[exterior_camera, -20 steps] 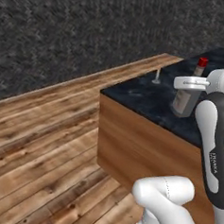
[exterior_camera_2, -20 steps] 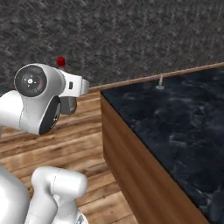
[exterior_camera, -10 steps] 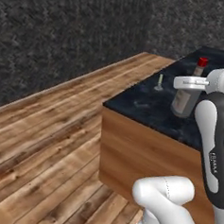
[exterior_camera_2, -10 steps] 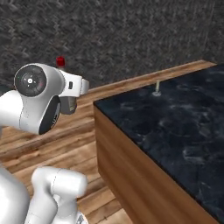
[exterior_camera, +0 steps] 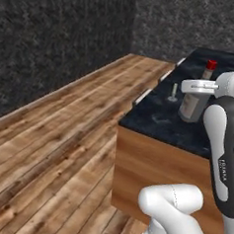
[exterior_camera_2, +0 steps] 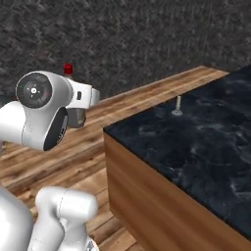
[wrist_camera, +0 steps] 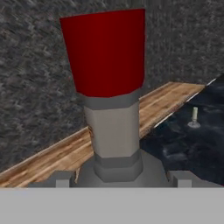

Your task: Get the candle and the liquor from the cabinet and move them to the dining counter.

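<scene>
My gripper [wrist_camera: 119, 178] is shut on the liquor [wrist_camera: 116, 131], a grey bottle with a red cap [wrist_camera: 105, 52] that rises straight up in the hand view. The bottle [exterior_camera: 193, 103] hangs upright from the white hand, off the floor and beside the corner of the dining counter [exterior_camera: 153, 116]. From the right its red cap [exterior_camera_2: 67, 68] pokes up behind the wrist. The candle [exterior_camera: 173, 92], a short cream stick in a small grey holder, stands upright on the black marble top near its far edge, apart from the bottle. The candle [exterior_camera_2: 177, 105] also shows from the right and ahead of the hand [wrist_camera: 194, 117].
The counter's brown wooden side [exterior_camera_2: 142, 196] faces the base, with its near corner close in front. Wooden plank floor [exterior_camera: 63, 135] stretches to the left up to a dark stone wall [exterior_camera: 55, 40].
The whole picture has shifted as the base drives: the counter corner now lies further right and nearer. The bottle stays in the gripper; the candle keeps its place on the counter.
</scene>
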### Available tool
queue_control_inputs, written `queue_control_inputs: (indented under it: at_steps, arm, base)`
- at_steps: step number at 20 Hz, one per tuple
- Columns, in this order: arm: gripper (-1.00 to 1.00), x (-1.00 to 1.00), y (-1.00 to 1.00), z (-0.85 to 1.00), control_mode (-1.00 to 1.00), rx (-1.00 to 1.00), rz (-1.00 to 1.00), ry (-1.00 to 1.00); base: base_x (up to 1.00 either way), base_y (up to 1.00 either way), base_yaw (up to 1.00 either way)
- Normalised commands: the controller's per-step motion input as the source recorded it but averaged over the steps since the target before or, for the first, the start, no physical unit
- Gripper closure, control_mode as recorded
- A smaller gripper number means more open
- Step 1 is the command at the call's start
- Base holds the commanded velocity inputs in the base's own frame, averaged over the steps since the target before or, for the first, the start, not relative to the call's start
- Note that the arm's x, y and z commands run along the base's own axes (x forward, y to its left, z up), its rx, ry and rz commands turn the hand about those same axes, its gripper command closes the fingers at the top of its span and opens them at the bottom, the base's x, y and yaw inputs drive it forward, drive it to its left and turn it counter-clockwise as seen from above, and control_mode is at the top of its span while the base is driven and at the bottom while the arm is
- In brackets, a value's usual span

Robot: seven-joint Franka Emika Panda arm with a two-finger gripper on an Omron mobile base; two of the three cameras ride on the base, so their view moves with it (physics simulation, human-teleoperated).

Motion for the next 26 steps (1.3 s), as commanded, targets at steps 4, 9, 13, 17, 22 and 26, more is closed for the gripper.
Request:
queue_control_inputs:
  at_steps: [4,9,13,17,22,26]
  arm:
    - [1.00,0.00,0.00,0.00,1.00,0.00,0.00,0.00]
    - [1.00,0.00,0.00,0.00,1.00,0.00,0.00,0.00]
    - [1.00,0.00,0.00,0.00,1.00,0.00,0.00,0.00]
    - [1.00,0.00,0.00,0.00,1.00,0.00,0.00,0.00]
    - [1.00,0.00,0.00,0.00,1.00,0.00,0.00,0.00]
    - [1.00,0.00,0.00,0.00,1.00,0.00,0.00,0.00]
  base:
    - [0.61,0.47,-0.35]
    - [0.63,0.40,-0.44]
    - [0.60,0.37,-0.50]
    - [0.59,0.38,-0.48]
    - [0.61,0.42,-0.41]
    - [0.56,0.47,-0.36]
